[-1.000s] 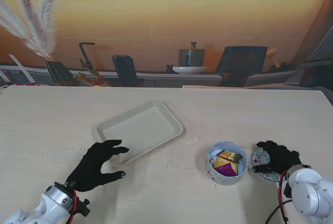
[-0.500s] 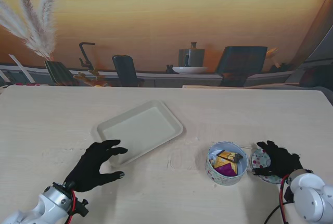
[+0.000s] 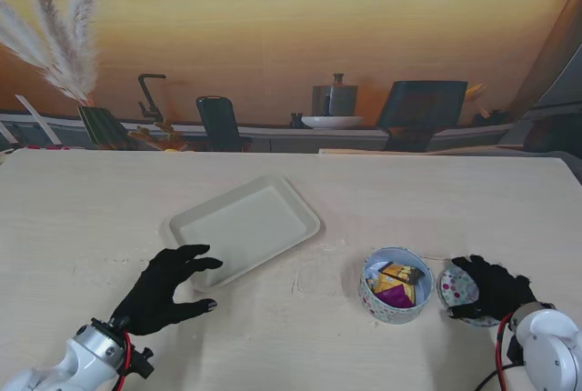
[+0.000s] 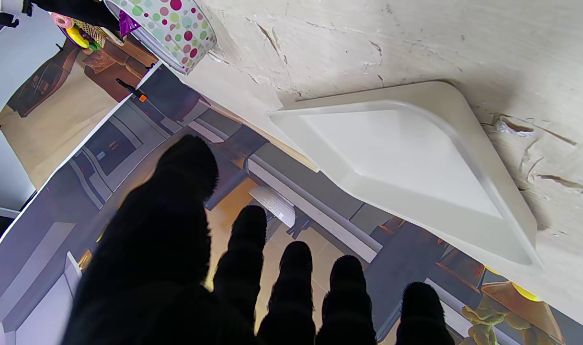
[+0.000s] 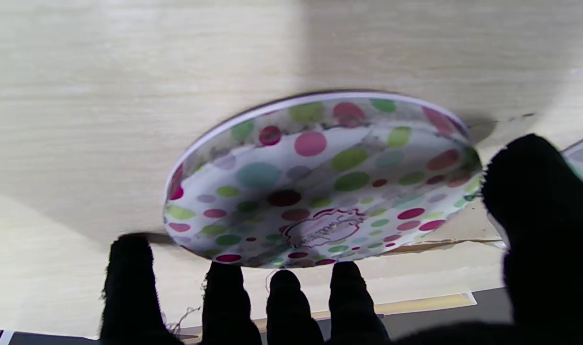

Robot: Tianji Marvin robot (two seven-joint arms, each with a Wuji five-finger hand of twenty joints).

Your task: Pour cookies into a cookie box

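A polka-dot cookie tin (image 3: 391, 311) stands open at the right, with wrapped cookies (image 3: 396, 284) inside; its wall shows in the left wrist view (image 4: 176, 24). Its polka-dot lid (image 3: 451, 287) lies flat on the table just right of the tin. My right hand (image 3: 494, 287) rests over the lid's right side, fingers apart; in the right wrist view the fingertips (image 5: 284, 287) sit at the rim of the lid (image 5: 320, 182) without clasping it. A cream tray (image 3: 245, 225) lies left of centre, bare inside (image 4: 406, 158). My left hand (image 3: 168, 289) is open beside the tray's near corner.
The pale wooden table (image 3: 409, 200) stretches between tray and tin and on to its far edge. Beyond that edge stands a shelf with pampas grass (image 3: 64, 45), a pot (image 3: 334, 100) and dark frames.
My right hand has slid back toward me and to the right, uncovering more of the lid, which stays on the table. The left hand has hardly moved.
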